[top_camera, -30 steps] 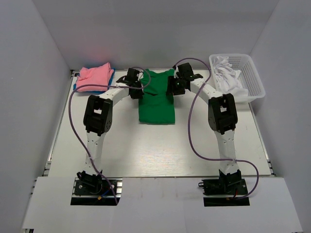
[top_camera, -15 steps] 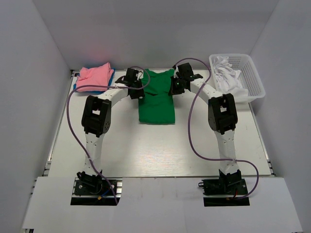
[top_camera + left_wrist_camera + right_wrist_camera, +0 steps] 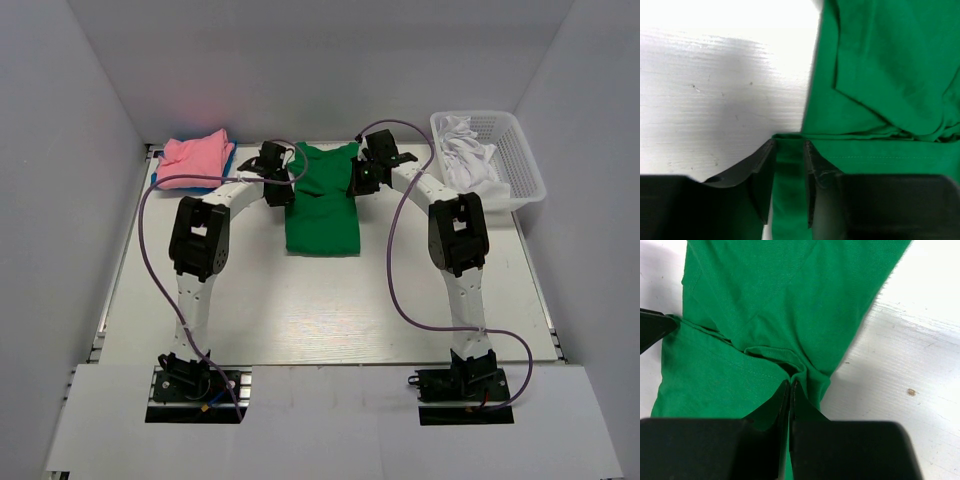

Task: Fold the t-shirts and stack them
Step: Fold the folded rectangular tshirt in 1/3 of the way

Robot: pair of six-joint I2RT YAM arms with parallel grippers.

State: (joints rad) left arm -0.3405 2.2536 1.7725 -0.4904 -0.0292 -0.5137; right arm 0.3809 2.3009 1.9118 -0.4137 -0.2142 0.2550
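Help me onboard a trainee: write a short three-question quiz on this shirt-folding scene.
1. True or false: the right gripper is shut on the green t-shirt.
2. What colour is the cloth in the basket? A. pink B. white C. green
3. Fill in: the pink t-shirt rests on a ___ one.
Key: 1 true; 2 B; 3 blue.

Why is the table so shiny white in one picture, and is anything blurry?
Left wrist view: glare washes out the white table beside the bright green cloth t-shirt; the black left end effector looks soft, too near. Top view: even light, sharp.
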